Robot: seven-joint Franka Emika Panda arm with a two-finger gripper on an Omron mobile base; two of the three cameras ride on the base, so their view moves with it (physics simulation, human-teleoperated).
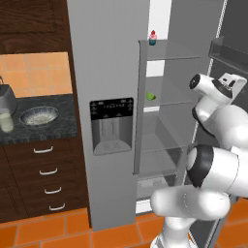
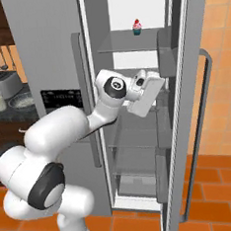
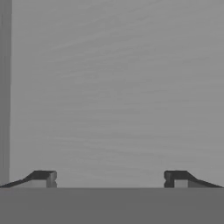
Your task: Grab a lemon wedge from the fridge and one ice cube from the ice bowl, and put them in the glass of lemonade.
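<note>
My arm [image 1: 213, 167] looked like the usual chunky white tube job, all rounded glossy shells with fat bulges at each bend. The joints [image 2: 43, 189] were dark bands, nearly black, and I could see a round dark cap with a pale ring on the side of the wrist [image 2: 116, 86]. The hand [image 2: 146, 91] was a boxy white block. My fingertips [image 3: 43, 178] were small, dark and squared off.

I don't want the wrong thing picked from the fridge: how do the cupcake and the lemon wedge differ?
The cupcake sits on the top shelf; the lemon wedge lies one shelf lower. The cupcake is pink with a red cherry; the wedge is plain yellow-green. Both are small and untouched.
</note>
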